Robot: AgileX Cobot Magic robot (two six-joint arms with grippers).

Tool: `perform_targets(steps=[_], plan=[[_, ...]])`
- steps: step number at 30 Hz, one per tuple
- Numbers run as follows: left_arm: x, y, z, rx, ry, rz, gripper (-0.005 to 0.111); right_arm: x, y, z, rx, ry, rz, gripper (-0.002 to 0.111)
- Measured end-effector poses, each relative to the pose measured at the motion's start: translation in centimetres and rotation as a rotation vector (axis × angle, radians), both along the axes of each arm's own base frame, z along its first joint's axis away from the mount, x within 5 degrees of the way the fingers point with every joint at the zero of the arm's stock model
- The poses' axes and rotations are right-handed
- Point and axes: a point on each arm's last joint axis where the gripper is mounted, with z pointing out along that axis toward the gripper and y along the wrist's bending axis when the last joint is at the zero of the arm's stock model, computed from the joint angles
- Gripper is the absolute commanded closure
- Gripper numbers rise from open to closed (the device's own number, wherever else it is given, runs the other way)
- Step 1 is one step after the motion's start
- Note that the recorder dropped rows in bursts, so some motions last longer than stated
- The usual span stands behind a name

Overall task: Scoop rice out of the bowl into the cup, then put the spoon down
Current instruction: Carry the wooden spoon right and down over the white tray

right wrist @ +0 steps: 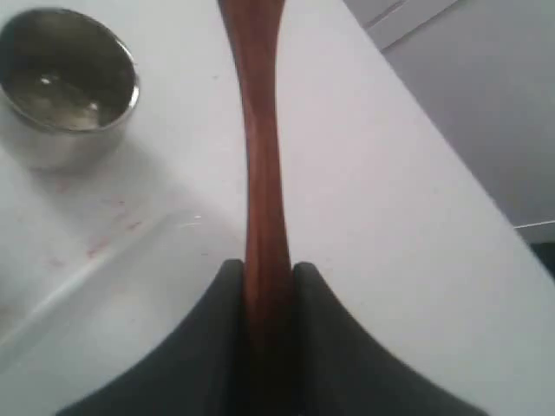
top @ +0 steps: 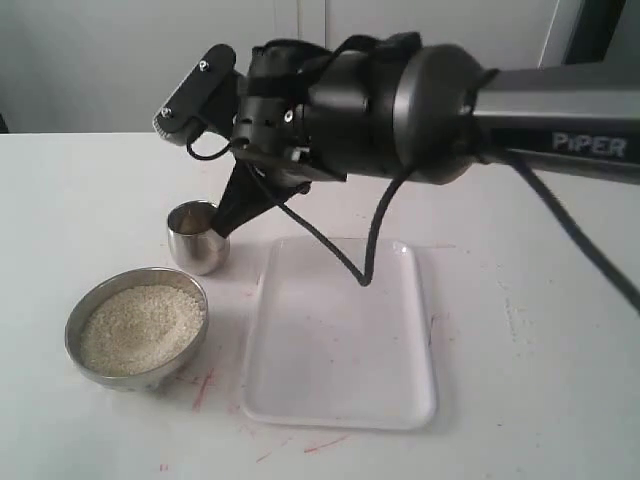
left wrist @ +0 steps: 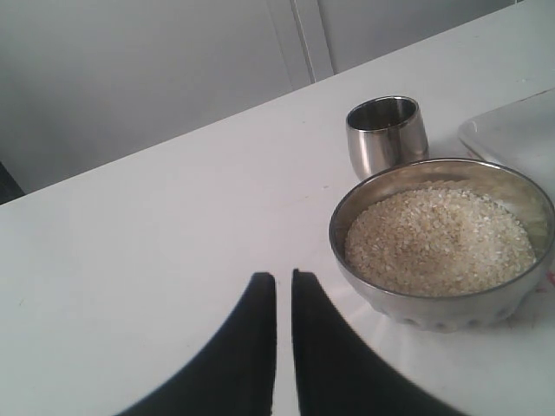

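Tray (top: 340, 395) beside cup (top: 200, 255), bowl (top: 150, 378); right gripper (right wrist: 264, 270) clamps spoon (right wrist: 260, 156) handle; left gripper (left wrist: 284, 282) slightly open, empty.

White table (top: 520, 330) with faint red marks (top: 203, 388), under soft even light; behind, pale grey wall (top: 100, 60) with vertical seams (top: 300, 20).

**Steel, Cream and Red-Brown on White**

The rice (top: 140, 328) is pale cream, finely speckled, in a dull grey steel bowl (left wrist: 434, 310). At the bowl's one o'clock the cup (top: 197, 248) is bright mirror steel, darker inside. The spoon (right wrist: 260, 165) is dark reddish-brown wood. Right claw (right wrist: 267, 267) and left claw (left wrist: 279, 276) are matt black. The tray (top: 340, 395) is translucent milky white. The surface (top: 530, 380) is white, with faint red smears at the tray's seven o'clock.
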Motion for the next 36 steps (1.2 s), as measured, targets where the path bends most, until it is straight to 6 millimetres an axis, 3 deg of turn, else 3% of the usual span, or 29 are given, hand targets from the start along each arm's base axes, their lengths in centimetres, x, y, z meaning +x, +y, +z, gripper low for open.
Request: perform_targets(steps=[4,9,18,27,36], plan=[[0.0,0.0,0.0,0.000,0.000,0.000,0.092,-1.9,-0.4,2.7,0.211,0.081,-0.054,0.108],[0.0,0.0,0.0,0.000,0.000,0.000,0.092,-3.8,-1.7,5.9,0.305,0.106,-0.095,0.108],[0.0,0.0,0.0,0.000,0.000,0.000,0.092,-7.2,-4.6,10.0,0.378,0.166,-0.166,0.108],[0.0,0.0,0.0,0.000,0.000,0.000,0.092,-10.5,-7.4,11.9,0.352,0.273,-0.257,0.108],[0.0,0.0,0.0,0.000,0.000,0.000,0.092,-11.9,-8.6,12.5,0.351,0.299,-0.277,0.108]])
